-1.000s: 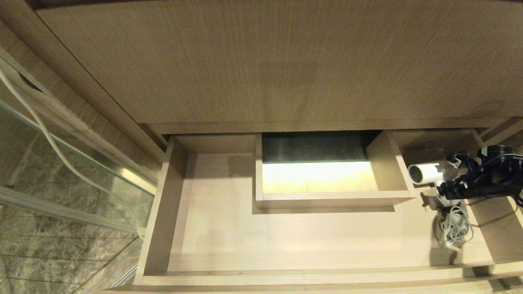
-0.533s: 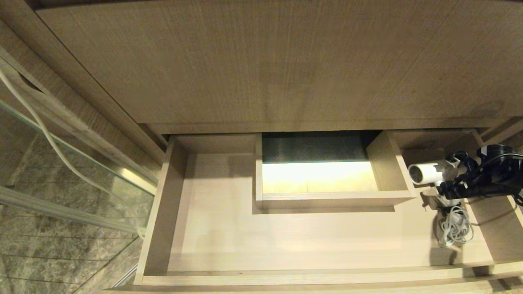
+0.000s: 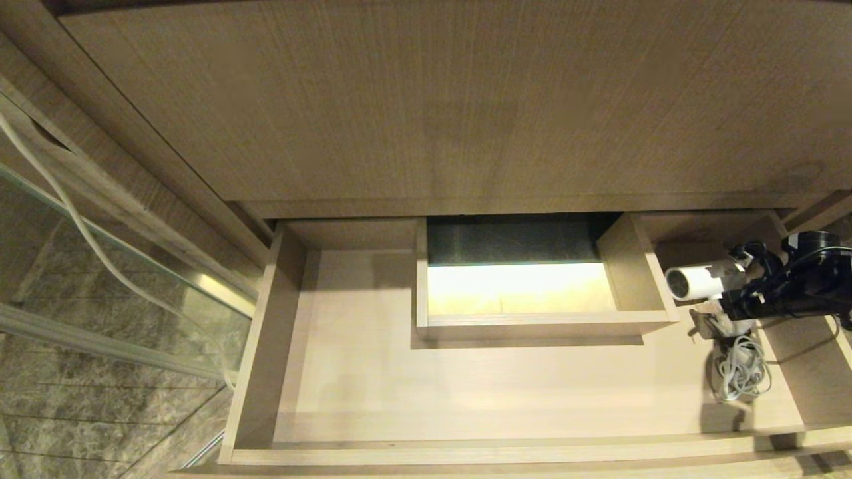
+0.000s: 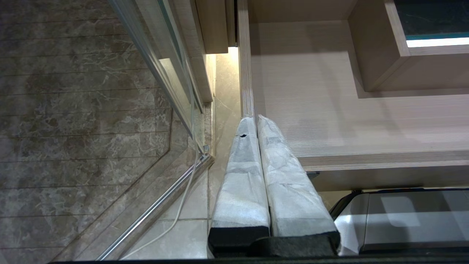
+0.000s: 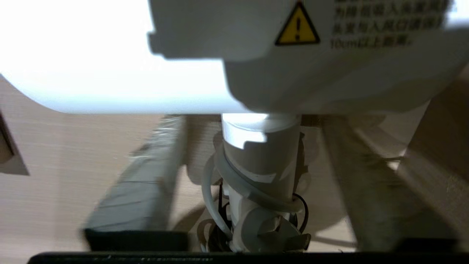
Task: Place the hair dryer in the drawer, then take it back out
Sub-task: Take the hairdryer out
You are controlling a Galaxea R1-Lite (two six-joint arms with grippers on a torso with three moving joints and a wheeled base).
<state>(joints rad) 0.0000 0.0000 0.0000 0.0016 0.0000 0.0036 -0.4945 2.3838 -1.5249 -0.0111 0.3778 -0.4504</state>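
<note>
The white hair dryer (image 3: pixel 692 281) lies in the right end of the open beige drawer (image 3: pixel 466 392), its grey grille facing the boxed cutout. Its bundled grey cord (image 3: pixel 740 372) rests on the drawer floor in front of it. My right gripper (image 3: pixel 727 299) reaches in from the right, open, with a finger on either side of the dryer's handle (image 5: pixel 260 154) and a gap at each side. The barrel (image 5: pixel 110 55) fills the far part of the right wrist view. My left gripper (image 4: pixel 255 119) hangs shut beside the drawer's left front corner.
A boxed cutout (image 3: pixel 626 266) stands in the middle of the drawer, lit from below. A taller wood panel (image 3: pixel 432 100) rises above it. A glass panel with a white cable (image 3: pixel 100 256) is at the left, over stone tiles.
The right gripper's fingers have drawn a little closer together around the dryer's handle. The dryer, cord and drawer have kept their places.
</note>
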